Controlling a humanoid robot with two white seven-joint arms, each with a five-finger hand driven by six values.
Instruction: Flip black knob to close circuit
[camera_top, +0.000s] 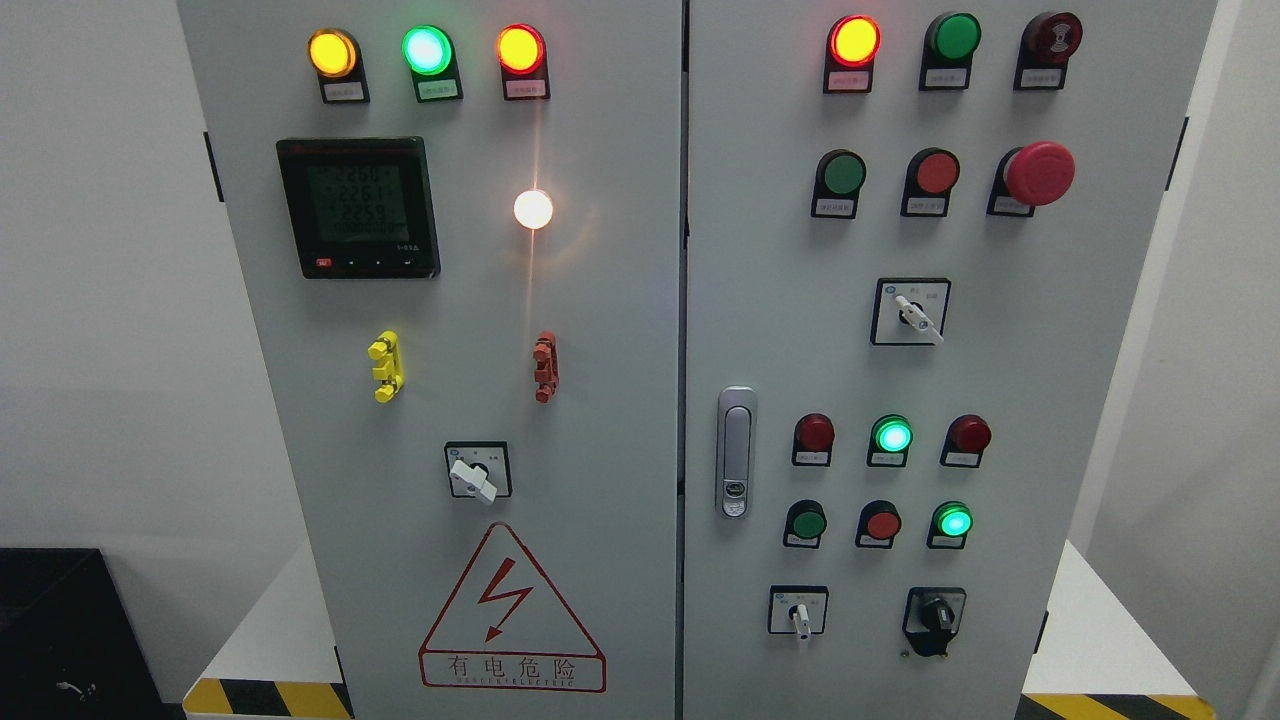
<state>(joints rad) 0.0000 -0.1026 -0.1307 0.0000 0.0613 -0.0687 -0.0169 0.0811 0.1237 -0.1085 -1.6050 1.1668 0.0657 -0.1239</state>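
The black knob (936, 613) is a rotary switch at the lower right of the grey cabinet's right door (960, 360), on a black plate, its handle roughly upright. To its left sits a white-handled selector (800, 612) pointing down. Neither robot hand shows anywhere in the head view.
The right door also carries lit red and green lamps, a red mushroom stop button (1038, 173), another white selector (912, 312) and a door latch (736, 452). The left door holds a meter (358, 207), lamps, a white switch (476, 474) and a red warning triangle (510, 610).
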